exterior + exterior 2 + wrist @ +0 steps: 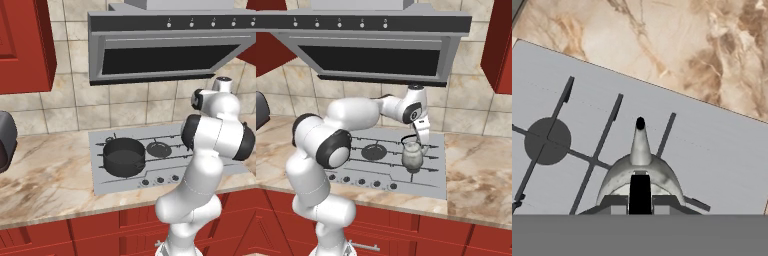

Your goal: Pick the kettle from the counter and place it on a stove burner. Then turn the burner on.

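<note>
At center right of the right base view, the gripper (417,141) hangs over the cooktop (436,187) with its fingers closed on the handle of the kettle (412,155). The kettle stands on or just above the grate at the cooktop's right end; contact cannot be told.

At bottom center of the hand view, the kettle (640,170) appears from above, spout pointing toward the top of the frame, its black handle (640,194) running between the gripper (640,207) tips. Grate bars (595,152) cross the grey cooktop (722,160), and a small round burner (547,140) lies at left center, apart from the kettle. Marbled counter (677,45) spans the upper part of this frame.

At center of the left base view, a black pot (123,157) sits on the cooktop (100,185) at its left side, with a ringed burner (159,149) just to its right; the arm (210,150) covers the cooktop's right end. Knobs (160,180) line the front edge. A hood (165,45) fills the top, and counter (45,175) spreads at lower left.
</note>
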